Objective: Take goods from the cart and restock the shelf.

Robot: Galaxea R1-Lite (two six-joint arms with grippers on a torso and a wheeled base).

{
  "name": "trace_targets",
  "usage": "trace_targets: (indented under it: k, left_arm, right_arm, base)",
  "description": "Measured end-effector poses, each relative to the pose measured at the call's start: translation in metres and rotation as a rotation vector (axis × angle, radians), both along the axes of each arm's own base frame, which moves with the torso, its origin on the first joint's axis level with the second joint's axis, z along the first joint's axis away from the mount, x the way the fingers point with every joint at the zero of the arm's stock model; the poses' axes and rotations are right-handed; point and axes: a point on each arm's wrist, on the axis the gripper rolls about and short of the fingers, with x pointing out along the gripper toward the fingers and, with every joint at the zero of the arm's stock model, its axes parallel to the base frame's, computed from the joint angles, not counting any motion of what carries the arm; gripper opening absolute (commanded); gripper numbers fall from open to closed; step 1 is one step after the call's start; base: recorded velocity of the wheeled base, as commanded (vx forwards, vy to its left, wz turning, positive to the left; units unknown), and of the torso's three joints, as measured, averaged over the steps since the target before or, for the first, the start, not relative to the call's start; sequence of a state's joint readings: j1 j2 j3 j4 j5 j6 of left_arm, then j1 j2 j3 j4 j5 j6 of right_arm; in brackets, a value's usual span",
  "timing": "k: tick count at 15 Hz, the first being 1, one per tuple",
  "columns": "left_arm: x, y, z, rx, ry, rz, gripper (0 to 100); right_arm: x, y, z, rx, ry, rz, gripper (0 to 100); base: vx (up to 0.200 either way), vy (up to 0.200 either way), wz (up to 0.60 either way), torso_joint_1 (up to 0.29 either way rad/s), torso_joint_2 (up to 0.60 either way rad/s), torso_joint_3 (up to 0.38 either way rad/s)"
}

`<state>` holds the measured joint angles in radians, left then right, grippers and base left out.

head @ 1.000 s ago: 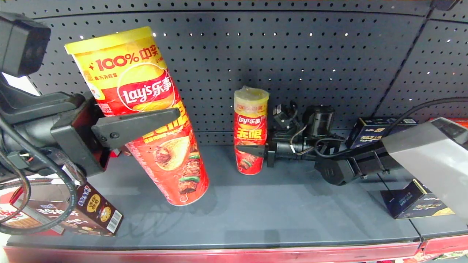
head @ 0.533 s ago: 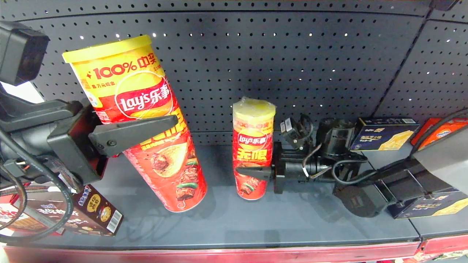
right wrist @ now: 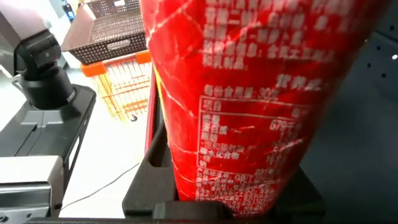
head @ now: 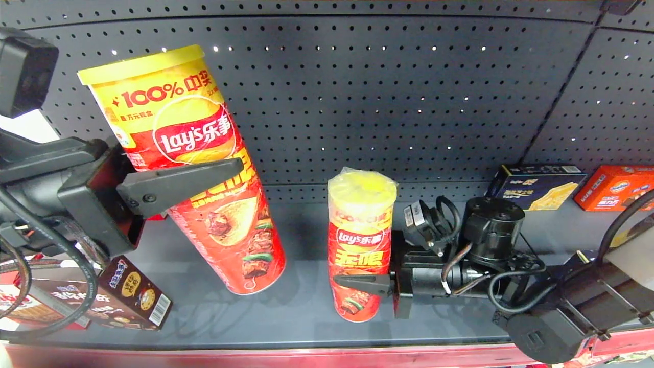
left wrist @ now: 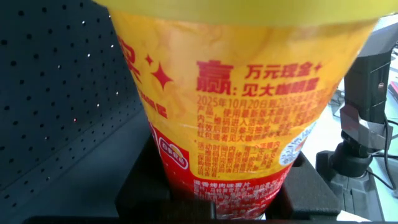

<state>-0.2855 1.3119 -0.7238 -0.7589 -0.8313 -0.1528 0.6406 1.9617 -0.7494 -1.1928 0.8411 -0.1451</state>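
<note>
Since the prior frames the right gripper (head: 360, 285) has pulled back from the pegboard (head: 409, 102) toward the shelf (head: 306, 306) front, jaws closed on the small chip can (head: 361, 225), upright, long axis crossing the jaws, base-to-shelf contact unclear; the left gripper (head: 214, 176) clamps the large chip can (head: 173, 128), tilted, its base below the jaws over the shelf.

The large chip can (head: 189, 168) is showing a smooth, glossy printed skin under a yellow, plastic-looking lid, while the small chip can (head: 360, 250) is gleaming through crinkled clear film. The shelf (head: 306, 306) and its perforated back panel (head: 409, 102) are looking like matt dark-grey painted metal, and the brown box (head: 127, 299) is catching light on glossy card.
</note>
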Motion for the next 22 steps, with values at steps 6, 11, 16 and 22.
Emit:
trace_targets:
  k: [6, 11, 16, 22]
  left_arm:
    - [0.0, 0.0, 0.001, -0.001, -0.002, 0.0, 0]
    - [0.0, 0.0, 0.0, 0.0, -0.001, 0.0, 0]
    - [0.0, 0.0, 0.0, 0.0, 0.001, 0.0, 0]
    - [0.0, 0.0, 0.0, 0.0, 0.002, 0.0, 0]
  right_arm:
    - [0.006, 0.0, -0.012, -0.014, 0.012, -0.012, 0]
    - [0.009, -0.001, -0.017, -0.024, 0.006, -0.023, 100]
    - [0.003, -0.006, -0.017, -0.033, 0.01, -0.028, 100]
    - [-0.024, -0.032, -0.004, -0.038, 0.016, -0.063, 100]
  base:
    - [0.0, 0.0, 0.0, 0.0, 0.0, 0.0]
    - [0.0, 0.0, 0.0, 0.0, 0.0, 0.0]
    - [0.0, 0.0, 0.0, 0.0, 0.0, 0.0]
    - [0.0, 0.0, 0.0, 0.0, 0.0, 0.0]
